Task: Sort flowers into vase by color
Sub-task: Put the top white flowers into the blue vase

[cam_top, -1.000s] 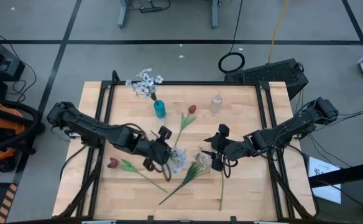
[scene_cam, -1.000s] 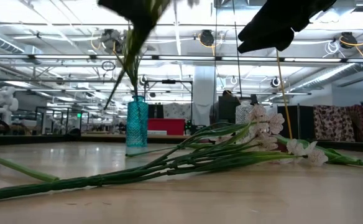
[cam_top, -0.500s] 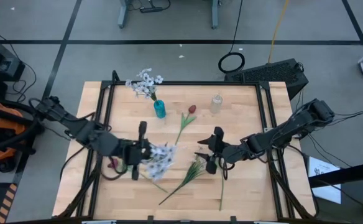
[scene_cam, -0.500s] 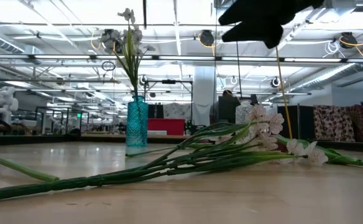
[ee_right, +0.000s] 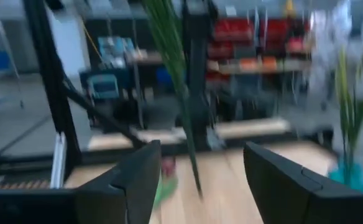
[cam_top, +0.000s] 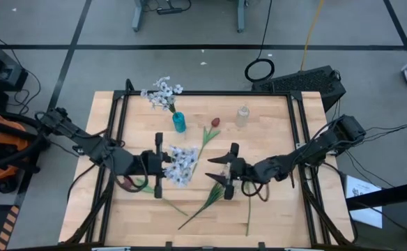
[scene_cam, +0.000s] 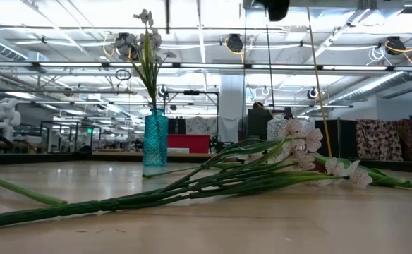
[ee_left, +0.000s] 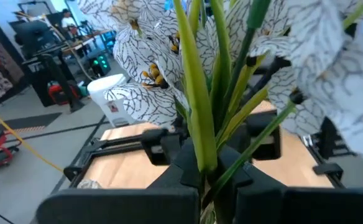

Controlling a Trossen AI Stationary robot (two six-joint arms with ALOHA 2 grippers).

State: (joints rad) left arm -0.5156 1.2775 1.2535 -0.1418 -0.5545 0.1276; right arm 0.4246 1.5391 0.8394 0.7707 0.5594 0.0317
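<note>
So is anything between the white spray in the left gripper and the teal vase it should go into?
Nothing visible blocks the way. The left gripper holds the white spray lifted off the table, and the teal vase stands behind it, already holding another white spray that crowds its mouth.

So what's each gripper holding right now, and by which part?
The left gripper holds a white flower spray by its green stem, just below the blossoms. The right gripper is open, holding nothing.

Pale wooden table point(cam_top: 273, 132), textured teal glass vase point(scene_cam: 155, 141), matt black fingers point(ee_right: 135, 180).
</note>
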